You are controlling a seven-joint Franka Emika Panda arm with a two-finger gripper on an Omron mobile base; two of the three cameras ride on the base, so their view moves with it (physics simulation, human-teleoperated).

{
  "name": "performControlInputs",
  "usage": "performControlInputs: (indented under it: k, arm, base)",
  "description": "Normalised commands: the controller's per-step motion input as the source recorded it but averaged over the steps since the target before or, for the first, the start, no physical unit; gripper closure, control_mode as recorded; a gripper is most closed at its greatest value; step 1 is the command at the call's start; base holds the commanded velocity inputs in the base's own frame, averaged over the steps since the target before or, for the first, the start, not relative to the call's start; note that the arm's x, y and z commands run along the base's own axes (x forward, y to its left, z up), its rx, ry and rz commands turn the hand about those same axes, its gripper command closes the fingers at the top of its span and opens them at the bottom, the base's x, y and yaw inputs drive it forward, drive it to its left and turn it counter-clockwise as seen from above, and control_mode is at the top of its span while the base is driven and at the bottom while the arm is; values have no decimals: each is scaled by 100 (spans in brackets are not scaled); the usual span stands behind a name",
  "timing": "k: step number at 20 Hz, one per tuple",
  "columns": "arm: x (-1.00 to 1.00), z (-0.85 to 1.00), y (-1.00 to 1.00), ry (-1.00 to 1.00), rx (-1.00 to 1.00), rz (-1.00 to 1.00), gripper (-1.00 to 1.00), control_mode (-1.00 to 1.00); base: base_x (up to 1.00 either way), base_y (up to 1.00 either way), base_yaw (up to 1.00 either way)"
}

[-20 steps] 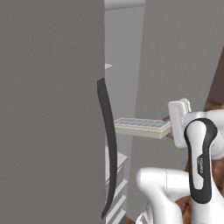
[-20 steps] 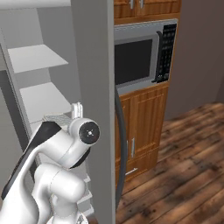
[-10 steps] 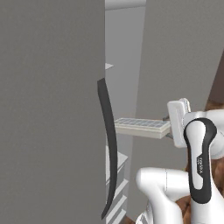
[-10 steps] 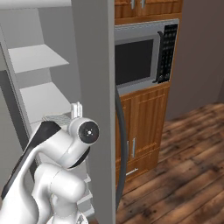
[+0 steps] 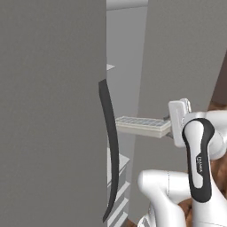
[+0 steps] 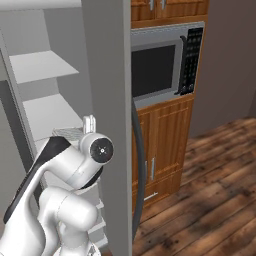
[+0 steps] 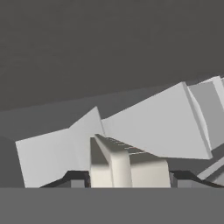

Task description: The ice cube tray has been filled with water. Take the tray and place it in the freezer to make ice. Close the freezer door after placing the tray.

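White ice cube tray (image 5: 142, 125) held level at open freezer (image 6: 47, 100) mouth, above shelf; pincer (image 7: 129, 180) clamped on near short end. Judged stiff, light, water sloshes easily: keep flat, end grip suffices

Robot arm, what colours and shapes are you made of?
The arm is glossy white with fat, rounded links, and a long black band with tiny pale lettering curves along one link. In the right base view a round white joint cap has a dark ring. The jaws have small dark tips.
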Motion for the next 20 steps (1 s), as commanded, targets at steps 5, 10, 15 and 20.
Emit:
performControlInputs:
  k: [5,10,15,20]
  arm:
    - [7,2,1,-10,0,-6,100,-100]
    - [0,18,1,-6,0,-3,100,-100]
    - [0,50,0,-3,0,0,100,-100]
    - [0,60,1,0,-1,0,100,-100]
  base:
    - [0,0,0]
    - [0,0,0]
    - [0,0,0]
    - [0,0,0]
